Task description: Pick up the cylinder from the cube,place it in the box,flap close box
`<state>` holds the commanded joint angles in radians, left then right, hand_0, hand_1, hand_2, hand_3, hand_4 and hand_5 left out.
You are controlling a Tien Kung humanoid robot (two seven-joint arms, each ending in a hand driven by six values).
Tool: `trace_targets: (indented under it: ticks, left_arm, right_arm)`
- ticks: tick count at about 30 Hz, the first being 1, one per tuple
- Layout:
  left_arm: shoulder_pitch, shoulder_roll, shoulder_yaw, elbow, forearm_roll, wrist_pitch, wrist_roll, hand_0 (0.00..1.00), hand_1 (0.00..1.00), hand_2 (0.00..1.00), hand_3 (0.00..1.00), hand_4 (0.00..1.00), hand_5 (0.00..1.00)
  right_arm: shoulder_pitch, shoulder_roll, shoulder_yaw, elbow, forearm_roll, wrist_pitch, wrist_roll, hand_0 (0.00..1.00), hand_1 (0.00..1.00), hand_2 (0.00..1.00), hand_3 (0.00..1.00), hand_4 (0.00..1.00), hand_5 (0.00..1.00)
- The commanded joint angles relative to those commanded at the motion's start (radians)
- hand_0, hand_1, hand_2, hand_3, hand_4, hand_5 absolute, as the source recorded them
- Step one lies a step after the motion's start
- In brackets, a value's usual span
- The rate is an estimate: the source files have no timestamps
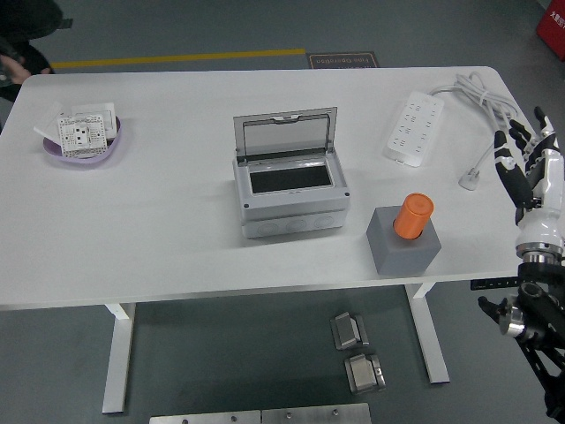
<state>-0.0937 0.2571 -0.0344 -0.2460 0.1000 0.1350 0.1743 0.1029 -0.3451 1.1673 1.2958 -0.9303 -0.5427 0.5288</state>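
An orange cylinder (412, 215) stands upright on a grey cube (403, 242) near the table's front right. Left of it sits a grey box (290, 199) with its clear flap (285, 134) raised and its dark inside showing. My right hand (528, 168) hovers at the table's right edge, fingers spread and holding nothing, well to the right of the cylinder. My left hand is out of view.
A white power strip (413, 130) with its cable (481, 102) lies at the back right, close to my right hand. A purple dish (82, 144) with a white socket plate sits at the far left. A person's dark sleeve (26, 26) shows at the top left corner.
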Motion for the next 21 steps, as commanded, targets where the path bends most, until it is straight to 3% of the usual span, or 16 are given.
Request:
trace_targets:
  ticks: [7,14,16,17,21]
  left_arm:
    - [0.000,-0.003,-0.003,-0.001,0.007,0.000,0.001,0.663,0.655,0.632,0.656,0.610,0.466]
    - [0.003,-0.005,-0.010,0.000,0.015,0.000,0.006,0.662,0.655,0.631,0.656,0.610,0.466]
    - [0.003,-0.006,-0.009,-0.001,0.015,0.000,0.005,0.662,0.655,0.631,0.656,0.610,0.466]
    - [0.002,-0.007,-0.008,-0.001,0.015,0.000,0.005,0.663,0.655,0.632,0.656,0.610,0.465]
    - [-0.001,-0.007,-0.002,-0.002,0.010,0.000,0.002,0.663,0.655,0.632,0.656,0.610,0.465]
  right_arm:
    - [0.027,-0.007,-0.153,-0.024,0.014,0.023,0.006,0.898,0.929,0.987,0.998,0.739,0.366]
    - [0.031,-0.014,-0.210,0.002,0.024,0.034,0.003,0.895,0.931,0.975,0.998,0.760,0.373]
    - [0.038,-0.018,-0.232,0.000,0.021,0.043,-0.007,0.895,0.931,0.975,0.998,0.760,0.373]
    - [0.041,-0.020,-0.242,-0.002,0.021,0.047,-0.011,0.895,0.934,0.967,0.998,0.815,0.388]
    - [0.055,-0.023,-0.272,-0.019,0.028,0.057,-0.017,0.895,0.934,0.967,0.998,0.815,0.388]
